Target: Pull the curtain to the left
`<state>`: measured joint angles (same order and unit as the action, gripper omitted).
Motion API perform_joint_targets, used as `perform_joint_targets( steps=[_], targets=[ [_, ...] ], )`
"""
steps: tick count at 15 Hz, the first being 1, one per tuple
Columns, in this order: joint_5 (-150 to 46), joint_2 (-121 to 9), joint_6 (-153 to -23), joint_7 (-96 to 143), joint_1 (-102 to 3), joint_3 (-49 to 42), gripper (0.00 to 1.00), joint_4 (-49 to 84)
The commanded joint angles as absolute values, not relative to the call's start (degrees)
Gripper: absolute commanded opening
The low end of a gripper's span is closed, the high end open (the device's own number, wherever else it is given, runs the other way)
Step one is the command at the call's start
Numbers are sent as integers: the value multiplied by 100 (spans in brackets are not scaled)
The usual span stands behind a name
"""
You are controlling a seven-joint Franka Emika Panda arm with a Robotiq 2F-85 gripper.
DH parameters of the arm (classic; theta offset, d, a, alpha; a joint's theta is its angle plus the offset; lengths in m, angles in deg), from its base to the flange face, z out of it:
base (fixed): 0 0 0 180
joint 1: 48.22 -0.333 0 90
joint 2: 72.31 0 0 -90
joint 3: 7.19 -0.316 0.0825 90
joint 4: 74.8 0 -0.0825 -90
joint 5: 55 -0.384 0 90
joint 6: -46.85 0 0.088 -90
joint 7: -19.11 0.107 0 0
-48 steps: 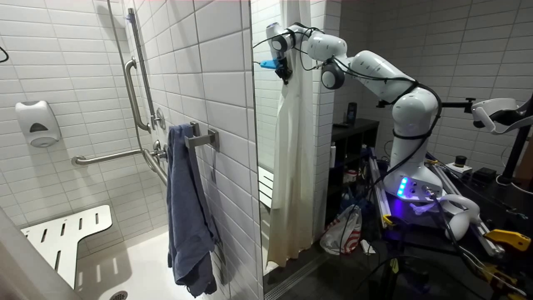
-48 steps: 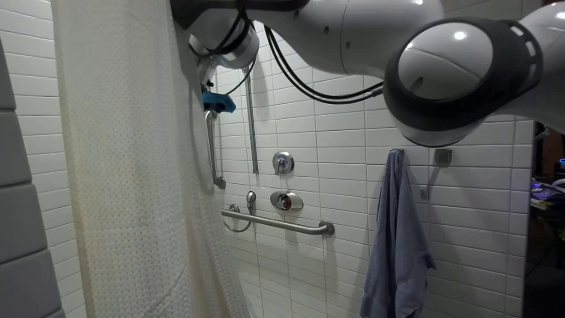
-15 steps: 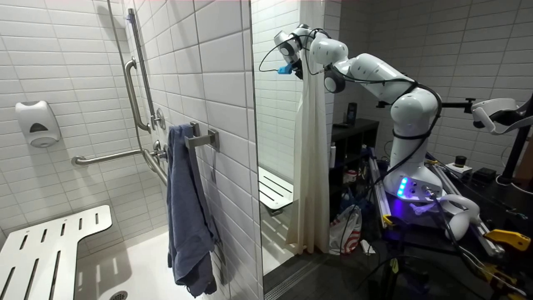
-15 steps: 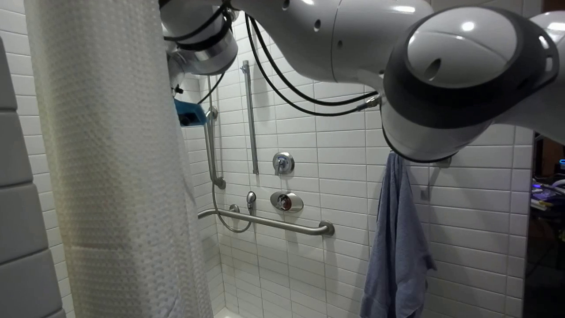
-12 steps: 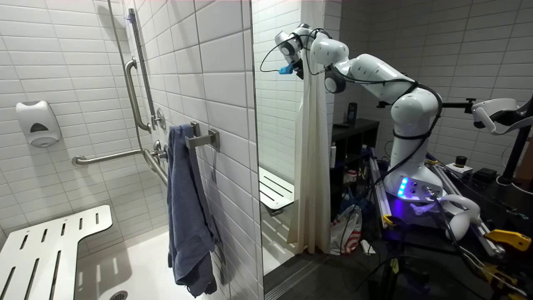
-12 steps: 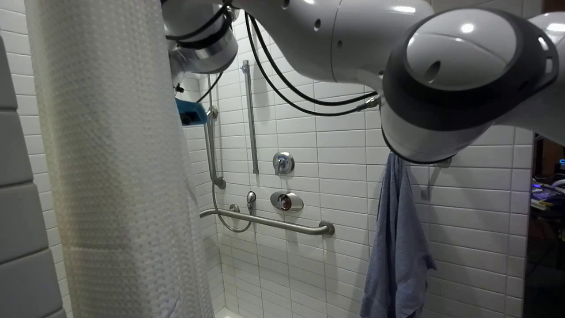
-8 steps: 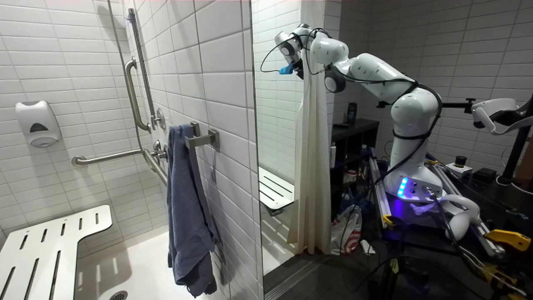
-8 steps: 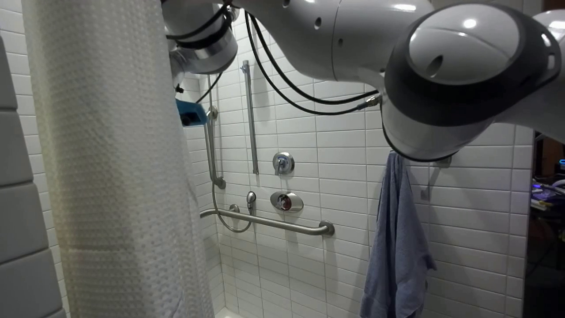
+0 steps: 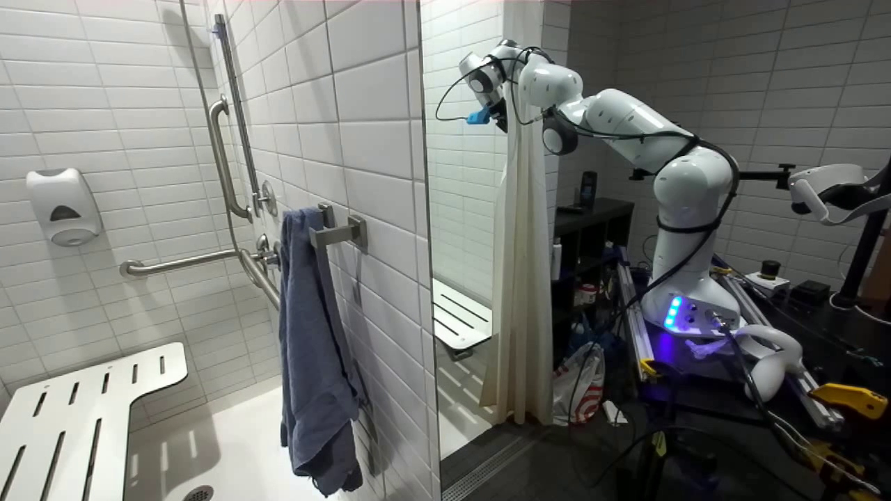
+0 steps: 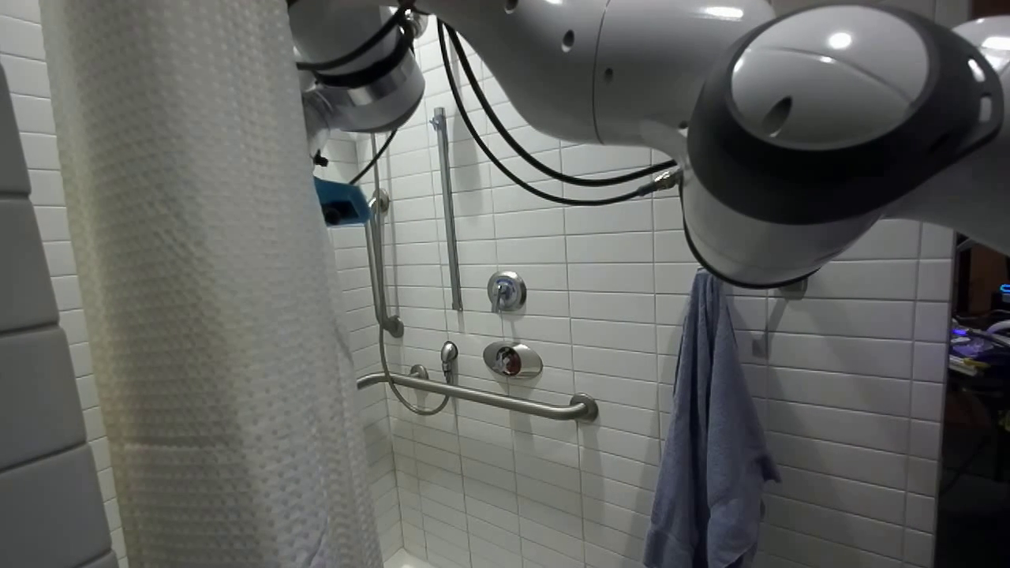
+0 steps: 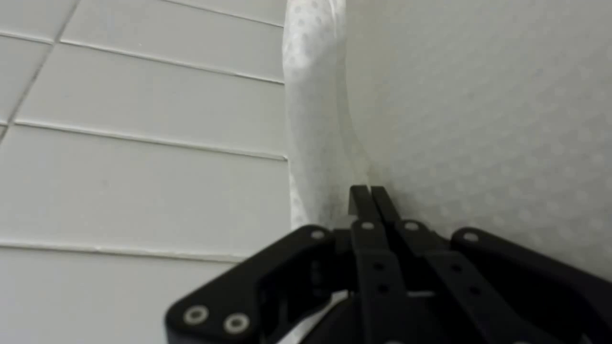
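The curtain (image 9: 522,278) is tall, off-white and folded, hanging bunched near the far side of the shower opening. It fills the left part of an exterior view (image 10: 205,276) and the right of the wrist view (image 11: 487,119). My gripper (image 11: 367,188) is shut with its two fingertips pinching the curtain's edge fold. In an exterior view the dark gripper (image 9: 501,125) touches the curtain's side high up and tilts down toward it. In an exterior view the curtain hides the fingers, and only the blue wrist part (image 10: 343,201) shows beside it.
A blue-grey towel (image 9: 313,348) hangs on a wall hook. White tiled walls, steel grab bars (image 10: 505,401) and a slotted shower seat (image 9: 463,316) lie around the shower. A dark shelf (image 9: 592,229) and a plastic bag (image 9: 579,383) stand behind the curtain.
Since about three seconds ago, my gripper and the curtain have moved together, uncovering more of the shower and seat. The wrist has tilted. Over the last second almost nothing has moved.
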<state>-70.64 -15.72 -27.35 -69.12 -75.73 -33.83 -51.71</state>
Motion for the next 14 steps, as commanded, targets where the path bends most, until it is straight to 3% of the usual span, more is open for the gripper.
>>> perform_joint_targets(
  steps=[1,14],
  targets=[
    [-7158,-1347,-2516,-6871,-7725,-3214,2,-5649],
    [-7257,-1545,-2777,-7216,-7618,-3203,1,-5283]
  ],
)
